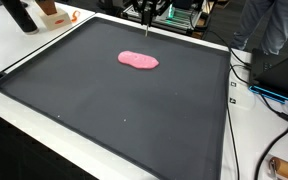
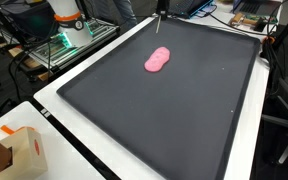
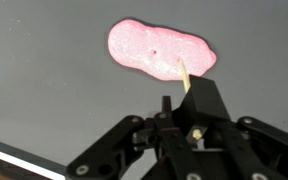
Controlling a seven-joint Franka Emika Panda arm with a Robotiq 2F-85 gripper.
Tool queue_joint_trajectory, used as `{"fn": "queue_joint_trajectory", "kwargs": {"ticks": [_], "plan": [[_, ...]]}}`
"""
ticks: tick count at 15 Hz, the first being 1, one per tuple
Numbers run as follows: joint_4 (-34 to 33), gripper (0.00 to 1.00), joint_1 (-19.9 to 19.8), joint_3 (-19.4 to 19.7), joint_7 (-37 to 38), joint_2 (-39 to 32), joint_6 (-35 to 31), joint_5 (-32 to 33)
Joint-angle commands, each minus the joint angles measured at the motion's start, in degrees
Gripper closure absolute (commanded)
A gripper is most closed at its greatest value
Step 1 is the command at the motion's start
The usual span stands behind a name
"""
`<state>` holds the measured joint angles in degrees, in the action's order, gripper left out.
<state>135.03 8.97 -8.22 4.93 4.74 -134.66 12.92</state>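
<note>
A flat pink lump of putty lies on the far half of a large black mat, in both exterior views. My gripper hangs just behind the putty at the mat's far edge. It is shut on a black block-shaped tool with a thin tan stick at its tip. In the wrist view the stick tip lies over the near right edge of the putty. It does not touch the putty. The gripper also shows in an exterior view.
The mat has a raised rim and lies on a white table. A cardboard box stands at a table corner. Cables run beside the mat. A white and orange object and equipment stand behind the mat.
</note>
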Motion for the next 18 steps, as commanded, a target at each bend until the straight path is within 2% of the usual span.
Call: {"fn": "queue_joint_trajectory", "kwargs": {"ticks": [1,4,5,14,15,18], "plan": [[2.9,0.94,-0.5,0.3,-2.2,3.4,-0.3,-3.2],[3.3,0.94,-0.8,0.4,-1.8,4.3,0.0,-3.3],[1.0,0.75,-0.7,-0.1,-0.7,2.0,0.2,-1.9],[1.6,0.75,-0.9,0.0,-0.7,2.8,0.2,-1.9],[1.6,0.94,-0.9,0.0,-0.7,2.8,0.2,-1.9],[2.9,0.94,-0.9,0.3,-2.6,2.0,-4.7,-2.1]]}}
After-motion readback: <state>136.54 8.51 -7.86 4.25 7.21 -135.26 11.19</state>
